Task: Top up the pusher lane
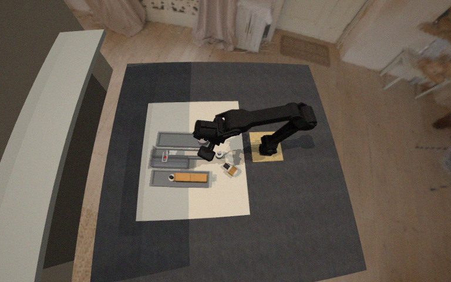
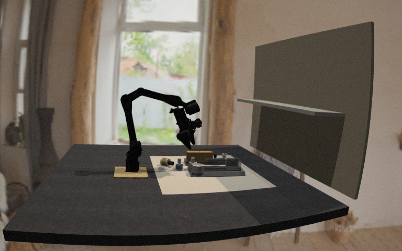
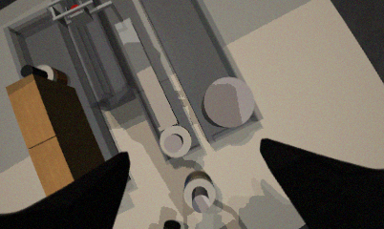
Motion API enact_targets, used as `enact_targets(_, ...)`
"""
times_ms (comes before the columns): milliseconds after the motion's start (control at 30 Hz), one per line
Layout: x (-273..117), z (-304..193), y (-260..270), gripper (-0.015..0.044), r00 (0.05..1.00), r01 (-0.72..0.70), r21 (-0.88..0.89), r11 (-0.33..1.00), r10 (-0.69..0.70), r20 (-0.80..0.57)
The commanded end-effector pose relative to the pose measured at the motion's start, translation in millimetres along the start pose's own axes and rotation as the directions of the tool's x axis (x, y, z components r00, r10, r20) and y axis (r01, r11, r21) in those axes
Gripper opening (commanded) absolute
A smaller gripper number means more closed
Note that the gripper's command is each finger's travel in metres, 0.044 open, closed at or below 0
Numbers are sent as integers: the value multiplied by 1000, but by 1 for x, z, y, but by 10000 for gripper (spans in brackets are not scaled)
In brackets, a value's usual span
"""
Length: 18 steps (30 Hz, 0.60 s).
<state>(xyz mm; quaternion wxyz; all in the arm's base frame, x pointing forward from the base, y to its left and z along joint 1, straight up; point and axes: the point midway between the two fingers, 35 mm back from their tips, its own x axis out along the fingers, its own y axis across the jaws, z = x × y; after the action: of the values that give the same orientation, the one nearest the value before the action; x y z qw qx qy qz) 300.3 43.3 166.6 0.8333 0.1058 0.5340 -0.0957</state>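
Note:
My gripper (image 1: 205, 147) (image 2: 187, 141) (image 3: 197, 151) is open and empty. It hangs above the front ends of the lanes, fingers pointing down. In the wrist view a small jar with a white lid (image 3: 175, 141) stands at the front end of the middle lane (image 3: 114, 72) (image 1: 158, 162). A pale bar runs behind this jar towards a plate with a red mark (image 3: 74, 7) (image 1: 165, 157). A like small white-lidded jar (image 3: 199, 192) (image 1: 219, 153) (image 2: 179, 166) stands loose on the mat just in front of that lane, between my fingers and below them.
A wide grey-lidded jar (image 3: 228, 101) (image 2: 197, 168) stands at the front of the neighbouring lane. The third lane holds an orange box (image 3: 41, 129) (image 1: 190, 177) (image 2: 199, 155) and a dark jar (image 3: 42, 72) (image 1: 170, 178). An amber jar (image 1: 231, 170) (image 2: 166, 161) lies on the mat.

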Motion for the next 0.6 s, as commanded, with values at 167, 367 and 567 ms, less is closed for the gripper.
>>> enact_targets(167, 6, -59, 3, 440, 919, 45, -64, 997, -67, -390)
enact_targets(367, 8, -61, 0, 440, 919, 46, -64, 997, -67, -390)
enact_targets(567, 32, -71, -2, 440, 919, 46, -64, 997, -67, -390)
